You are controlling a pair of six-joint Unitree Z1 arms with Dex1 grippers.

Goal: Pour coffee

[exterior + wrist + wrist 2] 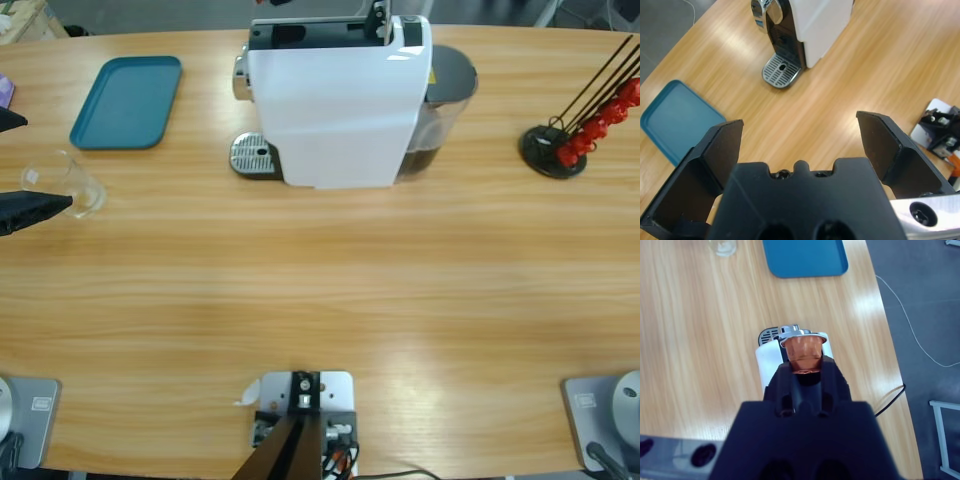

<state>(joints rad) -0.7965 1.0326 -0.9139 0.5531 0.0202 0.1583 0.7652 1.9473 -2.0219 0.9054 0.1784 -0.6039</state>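
The step in hand looks like loading the machine: in the right wrist view the right pincer [802, 371] is clenched on a copper-coloured capsule [803, 351], poised high above the white coffee machine [771, 360] at frame centre, so the next move calls for lowering it squarely into the slot on the machine's top. No coffee is visible anywhere yet; the empty clear glass [72, 184] stands on the tabletop [320, 300] at the high view's left edge, below the blue tray [128, 101]. There the left pincer [25, 165] hangs high above the table with jaws released and nothing between them.
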